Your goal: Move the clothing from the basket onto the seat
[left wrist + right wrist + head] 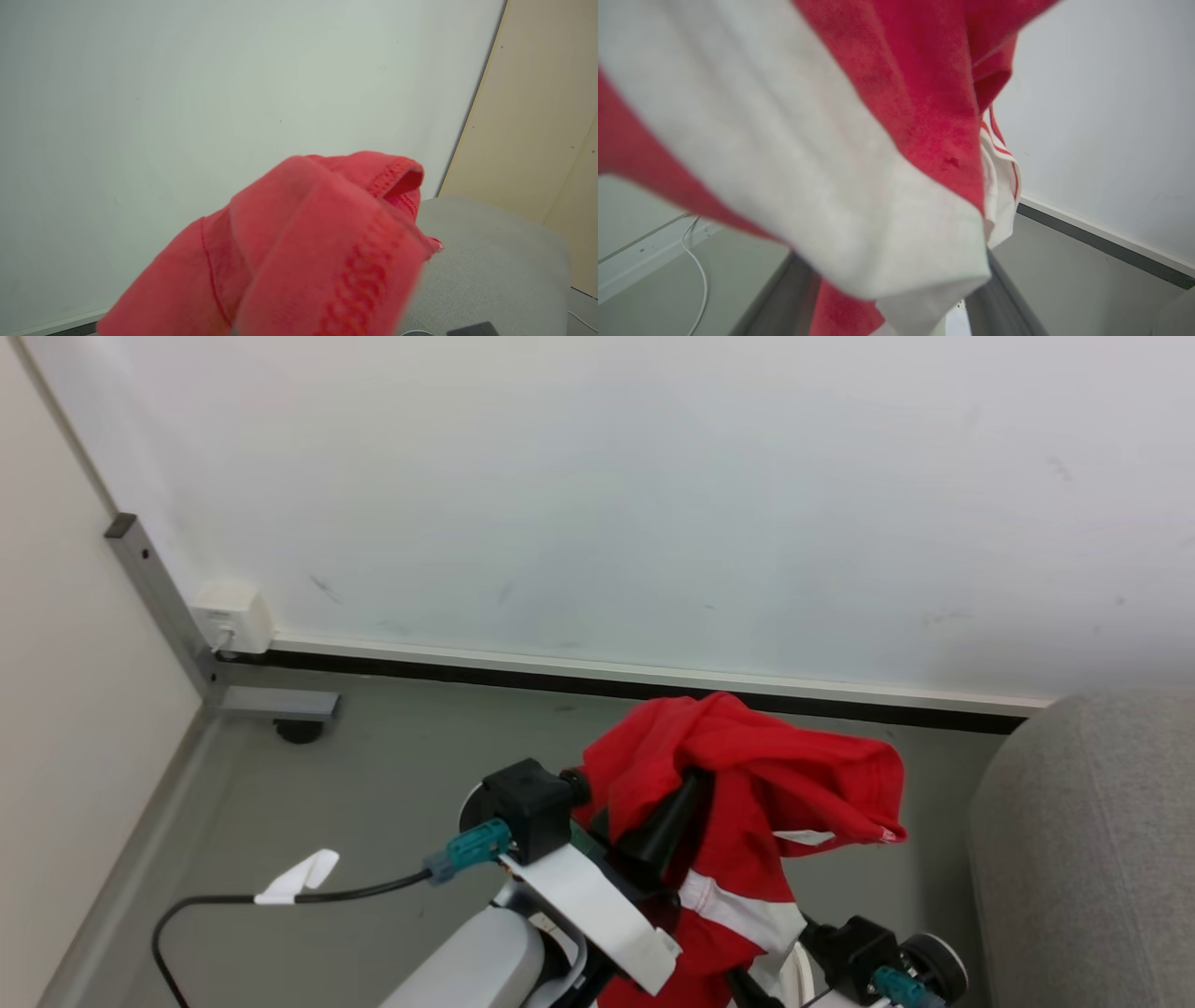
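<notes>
Now | left claw (689, 789): clamped closed on the clothing (775, 765), red cloth draped over its fingers | left arm (476, 957): raised over the floor (392, 784), left of the seat (1083, 840) | right claw (894, 261): spread wide, no grip, white band hanging between its fingers | right arm (864, 957): low, under the clothing.

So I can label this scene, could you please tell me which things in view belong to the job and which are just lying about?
Job: clothing, seat.
Lying about: wall socket box, grey metal frame.
</notes>
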